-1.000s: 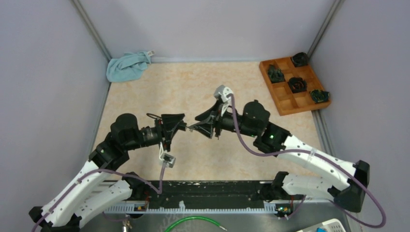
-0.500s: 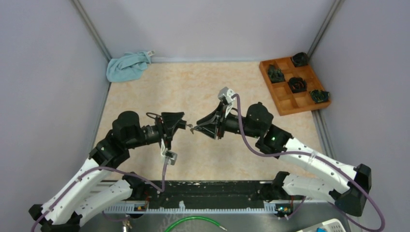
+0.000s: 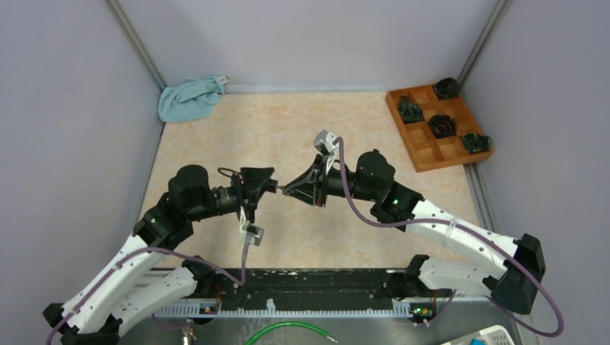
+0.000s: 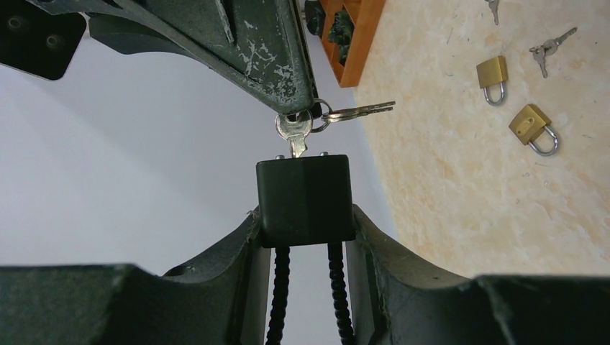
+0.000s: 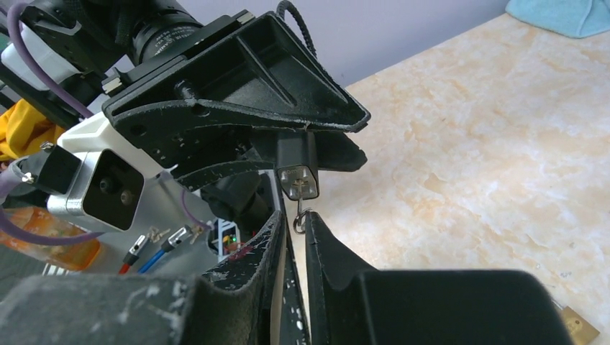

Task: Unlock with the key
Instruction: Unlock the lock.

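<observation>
My left gripper [image 3: 269, 187] is shut on a black padlock [image 4: 305, 199] with a black cable shackle, held in the air above the table's middle. My right gripper [image 3: 290, 190] is shut on a silver key [image 4: 294, 134], whose blade sits in the keyhole in the padlock's end face. A key ring with a second key [image 4: 358, 111] hangs off it. In the right wrist view the padlock [image 5: 298, 164] is just above my closed fingertips [image 5: 316, 228], with the key ring between them. The two grippers meet tip to tip in the top view.
Two brass padlocks [image 4: 492, 75] [image 4: 535, 127] and loose keys [image 4: 548, 50] lie on the table, seen in the left wrist view. A wooden compartment tray [image 3: 438, 126] with dark objects stands at the back right. A blue cloth [image 3: 190, 98] lies at the back left.
My right gripper drew back slightly from the padlock half a second ago, then moved left again, and the key now sits in the padlock. The left arm barely moved.
</observation>
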`<state>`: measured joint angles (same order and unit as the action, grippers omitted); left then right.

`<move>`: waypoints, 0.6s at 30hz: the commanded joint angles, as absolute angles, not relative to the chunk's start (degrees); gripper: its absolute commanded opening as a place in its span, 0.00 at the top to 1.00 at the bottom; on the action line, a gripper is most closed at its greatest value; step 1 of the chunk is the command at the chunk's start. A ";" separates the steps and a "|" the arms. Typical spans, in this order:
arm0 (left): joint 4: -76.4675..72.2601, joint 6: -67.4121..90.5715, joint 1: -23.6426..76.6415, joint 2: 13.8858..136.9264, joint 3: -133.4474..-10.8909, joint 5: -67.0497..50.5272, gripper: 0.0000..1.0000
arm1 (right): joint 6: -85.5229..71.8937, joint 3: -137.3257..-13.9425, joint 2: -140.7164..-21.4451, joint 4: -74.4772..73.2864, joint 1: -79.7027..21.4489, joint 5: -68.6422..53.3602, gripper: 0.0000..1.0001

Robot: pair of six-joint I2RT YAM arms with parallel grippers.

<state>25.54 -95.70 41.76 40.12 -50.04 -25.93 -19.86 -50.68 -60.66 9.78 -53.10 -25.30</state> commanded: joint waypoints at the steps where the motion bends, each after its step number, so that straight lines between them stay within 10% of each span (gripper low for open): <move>1: 24.61 -95.05 42.01 39.99 -52.43 -26.70 1.00 | -20.61 -54.24 -61.45 14.38 -52.82 -26.97 0.86; 5: 24.61 -94.77 41.97 40.16 -52.63 -26.72 1.00 | -20.27 -54.73 -61.86 14.10 -52.82 -27.08 1.00; 18: 26.06 -90.39 42.01 41.79 -55.18 -27.95 1.00 | -17.13 -55.74 -61.62 13.54 -54.24 -22.38 1.00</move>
